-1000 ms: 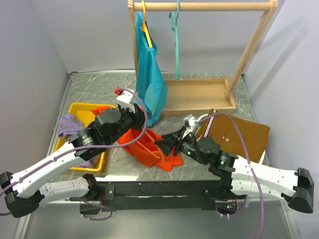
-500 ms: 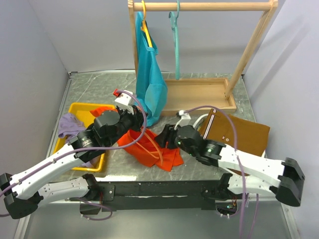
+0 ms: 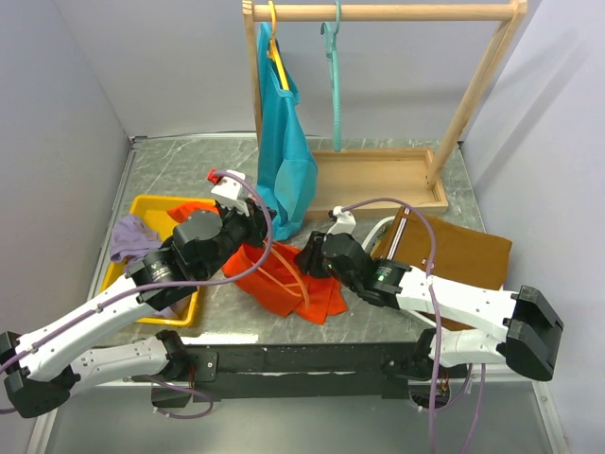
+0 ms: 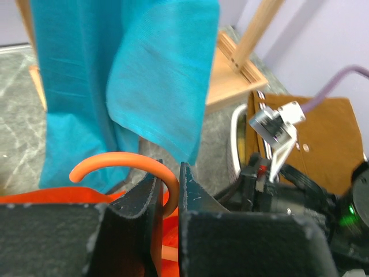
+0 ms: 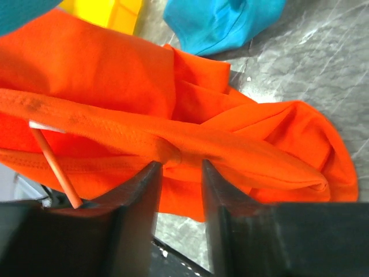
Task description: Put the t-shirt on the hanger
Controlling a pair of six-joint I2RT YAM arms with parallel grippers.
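Right arm has swung left since a second ago, right gripper (image 5: 180,165) now at the t-shirt (image 3: 274,288) | right fingers (image 5: 141,190) straddle a puckered hem fold, grip cannot be told | left gripper (image 4: 169,187) clenched on the hanger (image 4: 121,163) hook | t-shirt hanging from the hanger between yellow tray (image 3: 142,203) and brown board (image 3: 473,255)

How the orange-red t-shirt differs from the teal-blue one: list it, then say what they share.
Colour: the orange-red t-shirt is bright orange-red; the teal-blue t-shirt is teal. Pose: the orange-red one hangs loosely on the hanger in the left gripper; the teal-blue one hangs straight from the wooden rail. Hanger: the teal-blue one is on a yellow hanger; the orange-red one is not yet on the rail. Both look plain, no print showing.
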